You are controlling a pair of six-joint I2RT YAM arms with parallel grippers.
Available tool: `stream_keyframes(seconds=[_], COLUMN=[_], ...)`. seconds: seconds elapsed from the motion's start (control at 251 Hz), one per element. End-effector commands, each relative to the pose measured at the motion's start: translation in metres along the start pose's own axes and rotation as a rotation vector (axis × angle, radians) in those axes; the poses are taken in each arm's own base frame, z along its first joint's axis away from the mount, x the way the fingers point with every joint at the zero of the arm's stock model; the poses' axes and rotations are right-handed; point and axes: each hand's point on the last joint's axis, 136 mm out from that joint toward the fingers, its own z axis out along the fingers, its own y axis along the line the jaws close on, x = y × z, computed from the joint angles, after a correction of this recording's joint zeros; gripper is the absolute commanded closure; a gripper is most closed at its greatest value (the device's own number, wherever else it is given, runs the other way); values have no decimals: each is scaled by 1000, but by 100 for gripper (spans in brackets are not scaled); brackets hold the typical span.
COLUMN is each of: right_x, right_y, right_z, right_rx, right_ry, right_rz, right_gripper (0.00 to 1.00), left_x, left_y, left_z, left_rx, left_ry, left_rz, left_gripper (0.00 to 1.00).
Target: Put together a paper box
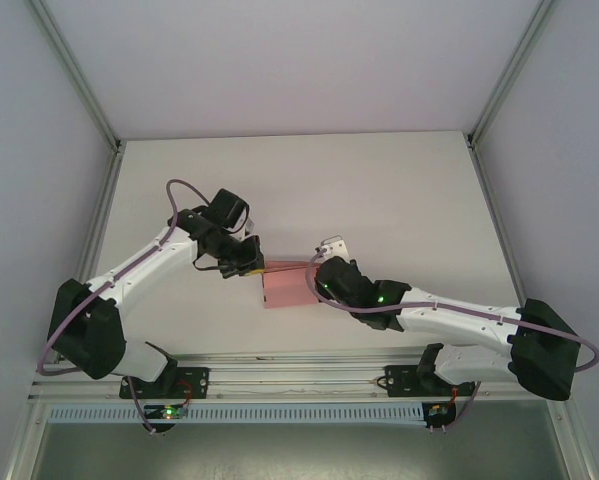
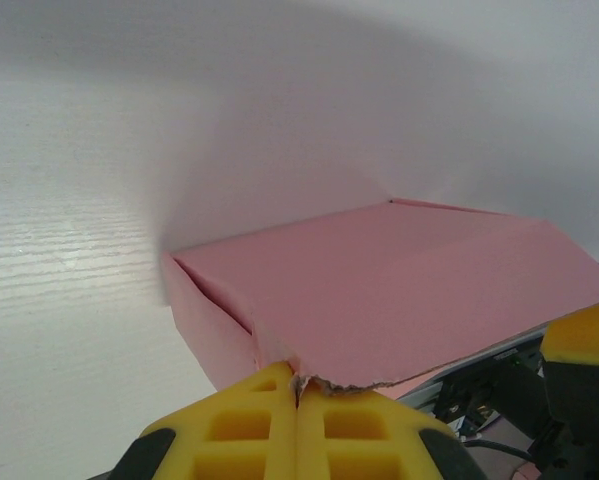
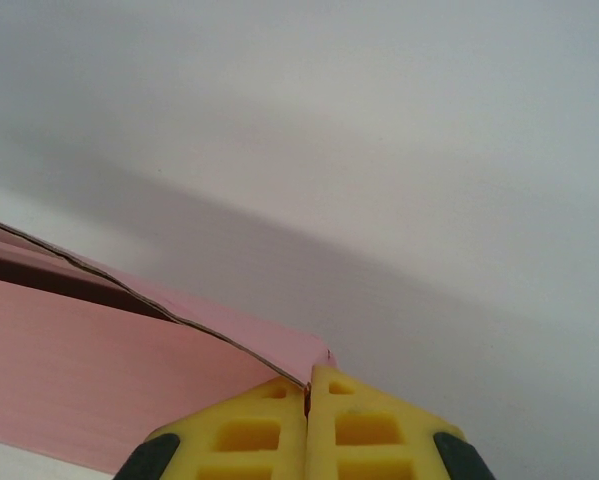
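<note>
One pink paper box (image 1: 287, 287) sits on the white counter (image 1: 379, 190), near the front edge and right between the two arms. From the left wrist it reads as a shallow folded tray with its lid panel (image 2: 399, 280) laid over the top. From the right wrist a dark gap shows under that panel, so I'd call the lid not yet seated.

This is thin card. It should be very light, easy to crease, and likely to skid on the smooth surface if pushed from one side only. The lid's near edge already looks ragged where it meets the left pads. The folded corners and side walls look the stiffest, so those are the places to take hold or press, one on each side.

The left pincer (image 1: 247, 262) is closed, pads together, tips against the lid's frayed edge. The right pincer (image 1: 324, 272) is closed too, tips at the box's far corner (image 3: 314, 358). I can't tell whether either one actually nips any card.
</note>
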Motion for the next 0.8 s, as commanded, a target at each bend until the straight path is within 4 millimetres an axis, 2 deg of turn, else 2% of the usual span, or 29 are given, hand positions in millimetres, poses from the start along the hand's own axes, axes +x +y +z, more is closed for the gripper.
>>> stream_keyframes(seconds=[0.0,0.227,0.379,0.471,0.535,0.607,0.686,0.798], right_x=[60,47,10,-13,-18,-13,0,15], right_y=[10,17,18,19,25,34,33,22], right_z=[2,-8,-18,-24,-25,-20,-12,-6], right_rx=[-61,-53,-42,-35,-65,-106,-96,-50], right_ry=[199,103,-54,-154,-189,-179,-130,-87], right_rz=[-125,-219,-220,-232,-231,-245,-253,-237], right_gripper=[100,100,100,100,100,100,100,100], left_x=[3,6,-1,-6,-6,-7,-5,-5], left_y=[-36,-31,-20,-21,-27,-33,-41,-31], left_z=[-21,-22,-8,4,11,17,20,17], left_rx=[166,143,93,84,122,165,214,136], left_ry=[-4,-1,-34,-52,-33,-18,8,6], left_rz=[18,74,136,166,147,117,100,112], left_gripper=[100,100,100,100,100,100,100,100])
